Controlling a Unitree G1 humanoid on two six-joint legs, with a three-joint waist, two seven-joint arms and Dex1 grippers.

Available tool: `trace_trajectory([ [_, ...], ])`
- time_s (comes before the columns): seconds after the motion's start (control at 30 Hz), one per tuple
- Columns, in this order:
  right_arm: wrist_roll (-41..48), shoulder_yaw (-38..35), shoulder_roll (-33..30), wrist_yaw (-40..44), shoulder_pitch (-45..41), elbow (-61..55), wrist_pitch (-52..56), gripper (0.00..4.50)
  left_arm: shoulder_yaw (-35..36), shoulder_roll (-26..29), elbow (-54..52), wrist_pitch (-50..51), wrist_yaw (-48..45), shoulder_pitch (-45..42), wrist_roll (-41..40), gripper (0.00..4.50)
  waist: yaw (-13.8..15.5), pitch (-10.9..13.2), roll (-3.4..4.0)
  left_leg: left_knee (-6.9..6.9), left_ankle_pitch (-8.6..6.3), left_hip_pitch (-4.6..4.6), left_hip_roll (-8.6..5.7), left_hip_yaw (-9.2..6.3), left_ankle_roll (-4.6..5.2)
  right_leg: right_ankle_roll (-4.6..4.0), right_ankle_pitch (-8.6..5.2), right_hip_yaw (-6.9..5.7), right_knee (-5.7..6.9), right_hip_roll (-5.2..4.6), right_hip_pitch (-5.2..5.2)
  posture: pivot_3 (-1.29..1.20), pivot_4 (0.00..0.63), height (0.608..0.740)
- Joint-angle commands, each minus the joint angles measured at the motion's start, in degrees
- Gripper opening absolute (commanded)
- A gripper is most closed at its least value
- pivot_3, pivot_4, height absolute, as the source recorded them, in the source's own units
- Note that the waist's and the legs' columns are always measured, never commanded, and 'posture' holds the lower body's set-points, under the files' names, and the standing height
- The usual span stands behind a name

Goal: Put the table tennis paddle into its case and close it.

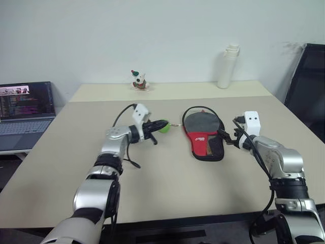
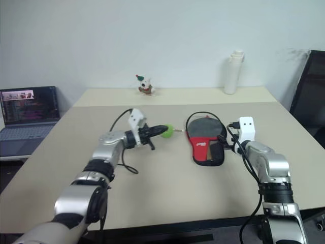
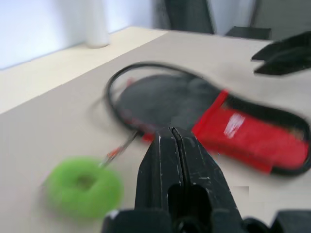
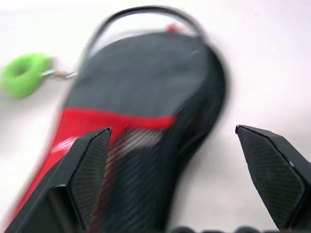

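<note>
The case (image 1: pixel 204 138) lies flat mid-table, black with a red logo panel (image 3: pixel 243 141) and a mesh pocket (image 4: pixel 138 145). The zip rim around its round end stands open as a loop. Inside that loop is a dark round face, and I cannot tell whether it is the paddle or fabric. A green ring (image 1: pixel 164 127) hangs from the zip pull on the case's left. My left gripper (image 1: pixel 160 124) is shut and holds nothing, its tip just beside the ring (image 3: pixel 83 185). My right gripper (image 4: pixel 172 130) is open at the case's right edge, fingers wide over the mesh side.
A laptop (image 1: pixel 25 109) sits on a lower surface at the left. A white bottle (image 1: pixel 228 66) and a small figurine (image 1: pixel 139 80) stand along the table's far side. A black chair (image 1: pixel 307 86) is at the right.
</note>
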Motion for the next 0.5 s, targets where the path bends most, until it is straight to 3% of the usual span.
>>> trace_trajectory([
  [0.03, -2.0, 0.31, 1.47, 1.1, -2.87, 6.88, -6.38, 4.5, 0.36, 0.67, -10.51, 4.12, 0.75, 2.65, -2.94, 0.02, 0.28, 0.0, 0.0, 0.0, 0.0, 0.0, -0.01, 0.0, 0.0, 0.0, 0.0, 0.04, 0.02, 0.0, 0.0, 0.0, 0.15, 0.74],
  [0.27, -5.18, 2.65, 4.14, 2.48, -4.85, 14.89, -10.54, 4.5, -0.29, 0.82, -19.54, 9.4, 2.99, 6.33, -4.61, 0.02, 0.25, 0.0, 0.0, 0.04, 0.0, -0.03, -0.01, 0.02, -0.01, 0.08, 0.06, 0.1, 0.01, -0.12, 0.02, 0.0, 0.15, 0.74],
  [0.5, -7.98, 3.35, 2.13, 2.42, -3.05, 14.91, -9.03, 4.5, -1.45, 1.18, -19.98, 9.76, 3.65, 5.94, -4.44, 0.02, 0.12, -0.01, 0.0, 0.04, 0.01, 0.06, -0.02, 0.05, -0.01, 0.07, 0.06, 0.13, 0.07, -0.07, 0.06, 0.0, 0.15, 0.74],
])
